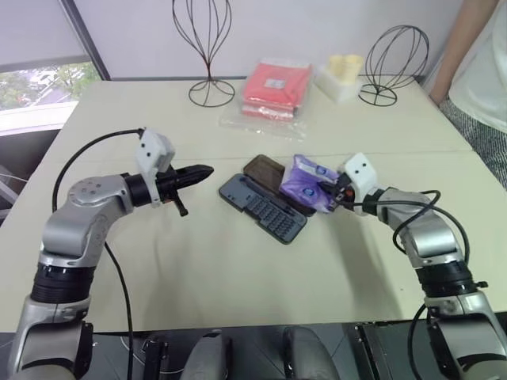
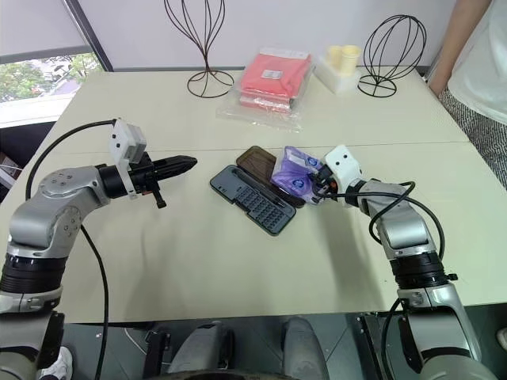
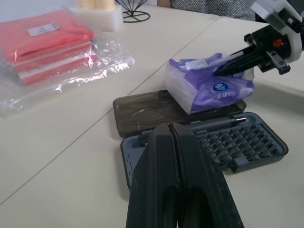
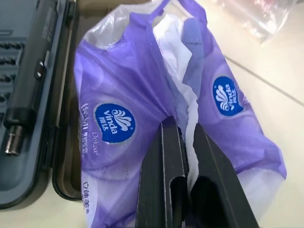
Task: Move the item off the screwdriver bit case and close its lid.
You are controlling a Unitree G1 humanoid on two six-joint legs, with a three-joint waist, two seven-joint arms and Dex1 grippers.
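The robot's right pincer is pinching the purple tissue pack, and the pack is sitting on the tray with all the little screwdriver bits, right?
Not quite. The right pincer is pinching the soft purple-and-white plastic tissue pack, but the pack sits on the flat brown open lid of the case, not on the grey-blue tray of bits. The left wrist view shows this.

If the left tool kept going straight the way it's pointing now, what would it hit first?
Most likely the purple tissue pack lying on the open lid. The left tool points level toward it, though it may pass just above.
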